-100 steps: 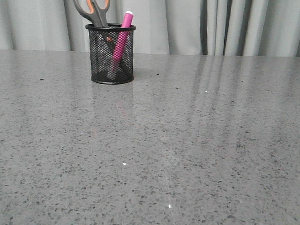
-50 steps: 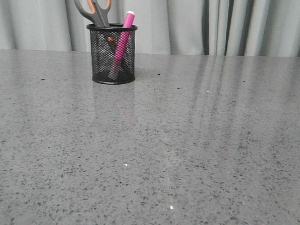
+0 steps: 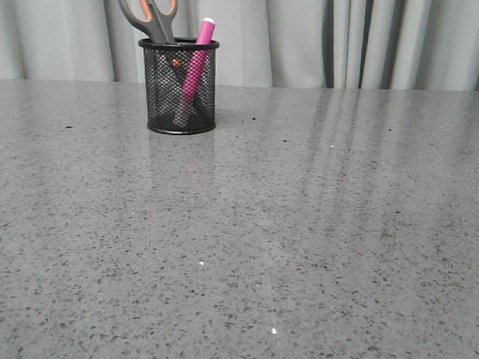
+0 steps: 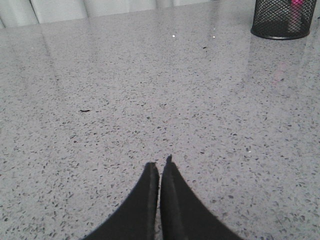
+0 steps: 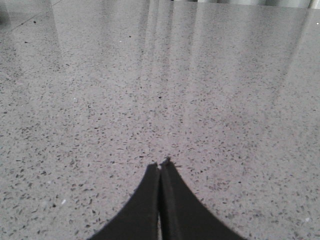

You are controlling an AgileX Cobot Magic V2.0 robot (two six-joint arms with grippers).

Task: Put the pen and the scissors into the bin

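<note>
The black wire-mesh bin (image 3: pixel 177 86) stands at the back of the grey table, left of centre. The pink pen (image 3: pixel 196 65) leans inside it, its white tip above the rim. The scissors (image 3: pixel 148 12) stand in the bin, their orange-lined loops sticking up. The bin's lower part also shows in the left wrist view (image 4: pixel 282 20), with a bit of pink pen (image 4: pixel 298 6) inside. My left gripper (image 4: pixel 160 165) is shut and empty over bare table, far from the bin. My right gripper (image 5: pixel 160 165) is shut and empty over bare table. Neither gripper shows in the front view.
The speckled grey tabletop (image 3: pixel 301 230) stretches across the whole front view. Grey curtains (image 3: pixel 373 38) hang behind its far edge. A small dark speck (image 4: pixel 84 110) lies on the table in the left wrist view.
The front view has shifted slightly between the oldest frame and now, so the bin sits a few pixels to the right. Nothing else has moved.
</note>
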